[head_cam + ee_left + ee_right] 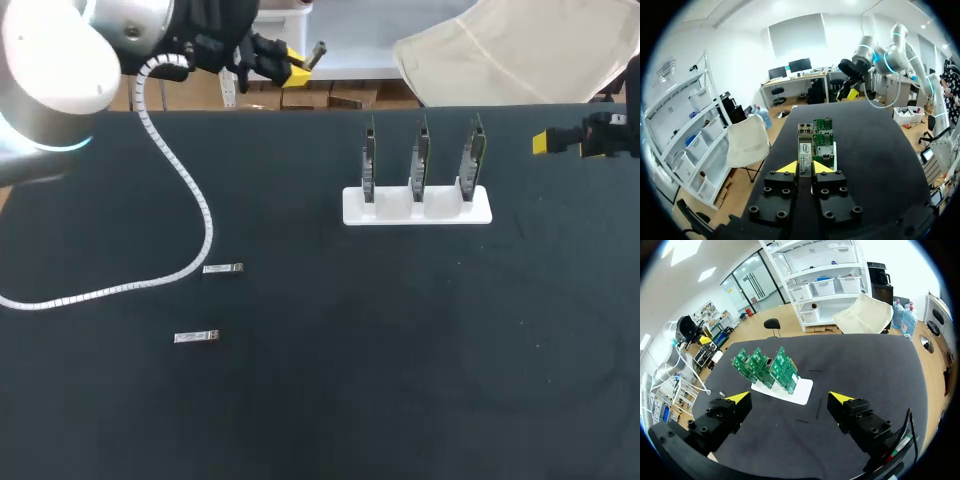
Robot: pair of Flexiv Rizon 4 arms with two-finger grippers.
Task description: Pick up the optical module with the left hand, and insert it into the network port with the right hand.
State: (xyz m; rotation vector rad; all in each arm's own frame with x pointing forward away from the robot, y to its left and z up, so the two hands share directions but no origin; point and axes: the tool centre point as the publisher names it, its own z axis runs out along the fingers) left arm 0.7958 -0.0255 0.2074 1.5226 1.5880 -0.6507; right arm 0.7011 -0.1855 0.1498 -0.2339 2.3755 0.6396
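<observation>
My left gripper (pixel 292 68) hangs above the table's far left edge, shut on a silver optical module (pixel 318 50). In the left wrist view the module (pixel 804 147) stands upright between the yellow fingertips (pixel 788 168). Ahead of it is the white stand (pixel 418 206) with three upright green boards (pixel 421 155) carrying the network ports. My right gripper (pixel 560 141) is at the far right edge, open and holding nothing. From the right wrist view, the boards (pixel 767 366) lie ahead of the wide-apart right gripper (pixel 790 398).
Two spare silver modules (pixel 222 268) (pixel 197 337) lie on the black table (pixel 400 360) at the left. A white ribbed cable (pixel 190 200) from my left arm trails across the table's left side.
</observation>
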